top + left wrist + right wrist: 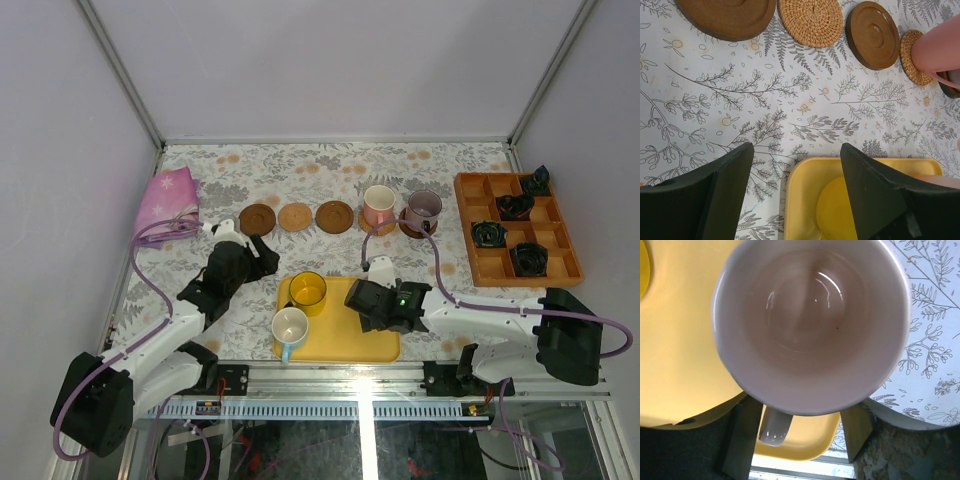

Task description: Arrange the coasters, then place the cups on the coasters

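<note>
Three coasters [297, 216] lie bare across the desk [300, 165]; two more carry cups [378, 207]. The right claw [370, 305] straddles a pale pink cup [810, 325] by the right edge of the yellow tray [345, 345]; whether its fingers [740, 440] pinch yet I cannot tell. The left claw [796, 150] hangs wide, empty. A loose pinch near the handle could let it twist or tip.

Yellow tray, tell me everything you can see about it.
The yellow tray is rectangular with rounded corners and a low rim, glossy like plastic. It lies flat on the flowered tablecloth at the near edge. A translucent yellow cup stands in its far left corner, a white blue-handled cup at its near left; the right gripper hangs over its right side.
</note>
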Available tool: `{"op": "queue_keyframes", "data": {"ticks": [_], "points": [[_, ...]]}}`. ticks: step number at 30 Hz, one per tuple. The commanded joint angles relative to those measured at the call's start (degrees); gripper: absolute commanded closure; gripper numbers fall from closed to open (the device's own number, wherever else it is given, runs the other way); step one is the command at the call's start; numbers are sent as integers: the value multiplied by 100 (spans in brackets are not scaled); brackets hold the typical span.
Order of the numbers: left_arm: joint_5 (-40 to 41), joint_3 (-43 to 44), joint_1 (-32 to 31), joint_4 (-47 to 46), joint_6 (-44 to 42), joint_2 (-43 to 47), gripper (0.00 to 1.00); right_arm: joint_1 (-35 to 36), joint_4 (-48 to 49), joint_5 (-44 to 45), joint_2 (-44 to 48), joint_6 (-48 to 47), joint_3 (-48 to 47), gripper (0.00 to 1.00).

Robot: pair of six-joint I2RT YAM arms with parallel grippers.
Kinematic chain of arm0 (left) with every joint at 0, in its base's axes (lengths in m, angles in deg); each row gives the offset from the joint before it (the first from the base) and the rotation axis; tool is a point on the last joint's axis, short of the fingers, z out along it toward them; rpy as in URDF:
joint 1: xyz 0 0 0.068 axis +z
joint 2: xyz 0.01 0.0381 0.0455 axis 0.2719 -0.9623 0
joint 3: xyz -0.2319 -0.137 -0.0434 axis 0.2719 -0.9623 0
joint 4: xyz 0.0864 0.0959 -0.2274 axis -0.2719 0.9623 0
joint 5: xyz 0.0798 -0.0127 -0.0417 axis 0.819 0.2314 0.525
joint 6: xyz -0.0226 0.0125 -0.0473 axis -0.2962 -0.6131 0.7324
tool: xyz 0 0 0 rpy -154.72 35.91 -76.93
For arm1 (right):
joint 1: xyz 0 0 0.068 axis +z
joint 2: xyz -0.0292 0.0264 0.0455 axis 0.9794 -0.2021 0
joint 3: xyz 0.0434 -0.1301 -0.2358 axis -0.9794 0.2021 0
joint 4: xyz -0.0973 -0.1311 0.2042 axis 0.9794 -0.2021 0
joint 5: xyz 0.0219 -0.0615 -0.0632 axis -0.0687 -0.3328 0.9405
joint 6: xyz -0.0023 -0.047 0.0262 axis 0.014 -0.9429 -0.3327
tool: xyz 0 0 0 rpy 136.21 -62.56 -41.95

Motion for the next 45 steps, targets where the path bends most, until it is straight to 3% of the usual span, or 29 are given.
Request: {"op": "queue_keyframes", "data": {"ticks": [1,17,19,23,45], "points": [[115,-56,-39,-179,4,8,30,30,103,465,2,174,-160,37],[116,-65,-37,-214,30,-66,30,30,133,700,-118,236,-136,72],[119,-64,-41,-208,30,-69,30,30,146,718,-137,232,-125,78],[112,-56,-37,-206,30,-70,30,30,139,742,-163,191,-125,99],[250,2,-41,-100,-44,-41,30,2,878,1866,-23,-1175,-1042,100]]}}
